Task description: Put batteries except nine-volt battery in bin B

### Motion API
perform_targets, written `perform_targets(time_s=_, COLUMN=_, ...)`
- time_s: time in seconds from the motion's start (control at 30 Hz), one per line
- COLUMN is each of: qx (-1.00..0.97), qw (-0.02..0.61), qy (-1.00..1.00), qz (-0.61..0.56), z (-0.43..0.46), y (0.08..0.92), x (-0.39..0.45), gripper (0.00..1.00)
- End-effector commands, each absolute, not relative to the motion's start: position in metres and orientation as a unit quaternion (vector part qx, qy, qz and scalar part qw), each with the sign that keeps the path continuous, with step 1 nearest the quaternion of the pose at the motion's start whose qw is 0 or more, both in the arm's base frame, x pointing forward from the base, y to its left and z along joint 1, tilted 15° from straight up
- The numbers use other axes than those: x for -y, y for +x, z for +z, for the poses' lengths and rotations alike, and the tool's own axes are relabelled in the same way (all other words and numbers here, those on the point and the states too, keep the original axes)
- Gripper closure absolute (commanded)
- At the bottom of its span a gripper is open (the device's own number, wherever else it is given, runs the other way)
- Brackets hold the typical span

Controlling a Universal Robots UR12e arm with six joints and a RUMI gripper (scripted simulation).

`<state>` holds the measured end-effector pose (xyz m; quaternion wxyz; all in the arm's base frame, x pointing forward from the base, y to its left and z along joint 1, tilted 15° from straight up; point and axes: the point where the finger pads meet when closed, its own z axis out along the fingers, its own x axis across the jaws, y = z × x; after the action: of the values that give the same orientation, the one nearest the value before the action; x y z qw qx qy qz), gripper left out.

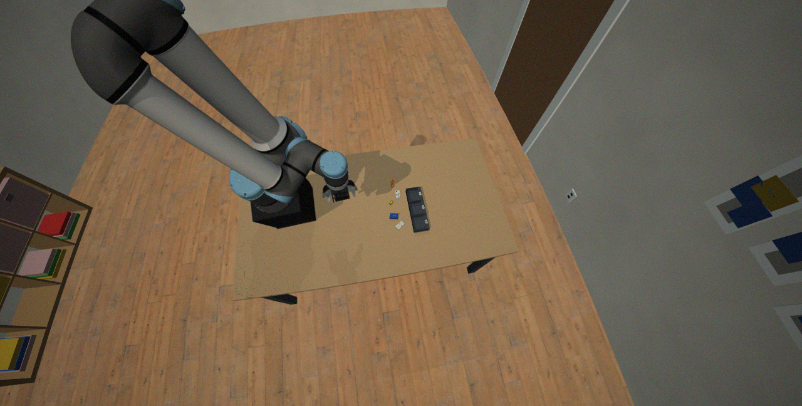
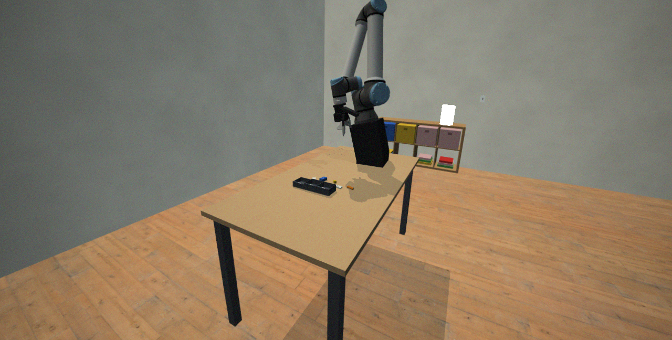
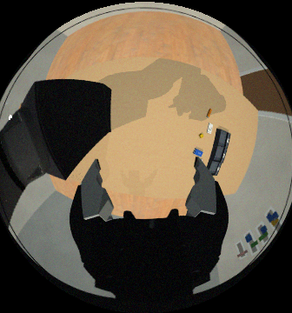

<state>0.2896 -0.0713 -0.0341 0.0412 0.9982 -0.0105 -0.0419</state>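
A dark tray of three bins (image 1: 417, 208) lies on the table's right half; it also shows in the exterior view (image 2: 313, 186) and the wrist view (image 3: 218, 150). Small items lie just left of it: an orange cylinder (image 1: 392, 182) (image 3: 209, 113), a white piece (image 1: 397, 194) (image 3: 210, 128), a small yellow piece (image 1: 390, 202) (image 3: 201, 136), a blue block (image 1: 394, 215) (image 3: 198, 151) and another white piece (image 1: 400, 225). They are too small to tell which are batteries. My gripper (image 1: 338, 195) (image 3: 147, 158) hangs high above the table near the arm's base, open and empty.
The arm's black base (image 1: 283, 210) stands at the table's back-left edge. A shelf with coloured boxes (image 2: 425, 142) stands against the far wall, off the table.
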Motion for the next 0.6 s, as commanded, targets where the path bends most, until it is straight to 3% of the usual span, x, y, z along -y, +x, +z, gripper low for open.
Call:
perform_targets(time_s=0.0, qx=0.01, qw=0.041, qy=0.998, qz=-0.042, z=-0.0339, y=0.2899, x=0.0715, gripper=0.0)
perform_targets(time_s=0.53, qx=0.01, qw=0.041, qy=0.998, qz=-0.042, z=-0.0339, y=0.2899, x=0.0715, gripper=0.0)
perform_targets(time_s=0.57, qx=0.01, qw=0.041, qy=0.998, qz=-0.042, z=-0.042, y=0.2898, x=0.0736, gripper=0.96)
